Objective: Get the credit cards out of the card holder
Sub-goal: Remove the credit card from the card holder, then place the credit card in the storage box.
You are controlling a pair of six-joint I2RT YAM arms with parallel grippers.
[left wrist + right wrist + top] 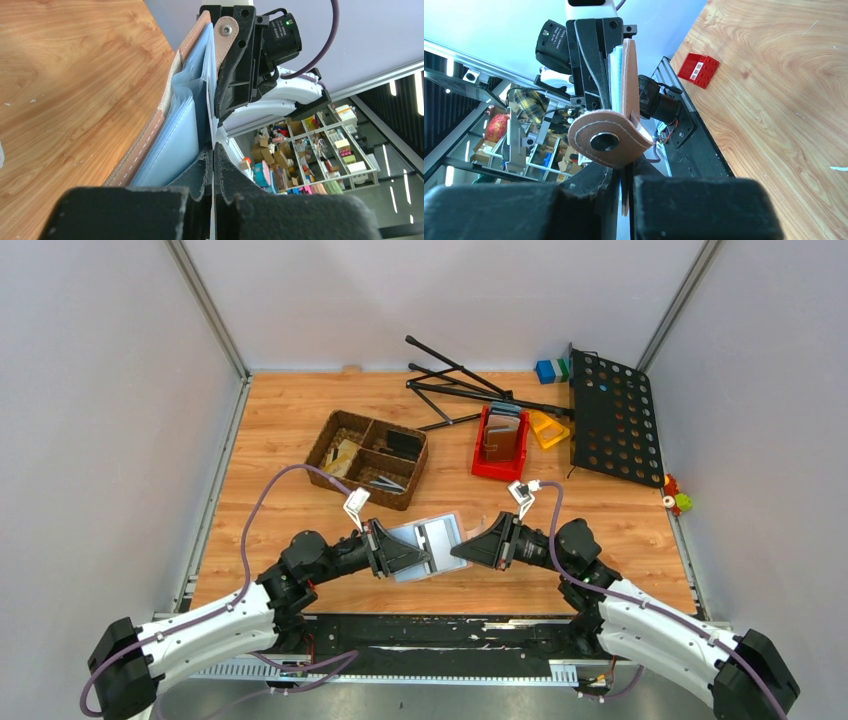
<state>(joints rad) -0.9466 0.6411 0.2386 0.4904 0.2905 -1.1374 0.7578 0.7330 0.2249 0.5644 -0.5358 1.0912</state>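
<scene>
Item 1. Card holder (432,538): taupe-brown outside, pale blue-grey inside. It hung open between my two arms over the 6 o'clock part of the table (290,430), inner face toward the top camera, with a dark strip across it.

Item 2. Left jaws: pinched fully together near the middle of the open holder. In my left wrist view the fingertips (202,165) met on a thin pale layer beside the blue pockets.

Item 3. Right jaws: narrow, clamped on the holder's 3 o'clock edge. In my right wrist view the brown snap tab of the holder (611,135) curled over just in front of them.

Item 4. Credit cards: I could not tell them apart from the pocket layers in any view.

Item 5. Wicker basket (367,458): divided into compartments, at 10 o'clock from the holder, well apart.

Item 6. Red bin (497,468): at 1 o'clock from the holder, with wallets standing in it.

Item 7. Black perforated panel (615,420): at 2 o'clock, near the far right corner.

Item 8. Red brick (698,70): on the table, seen only in the right wrist view.
</scene>
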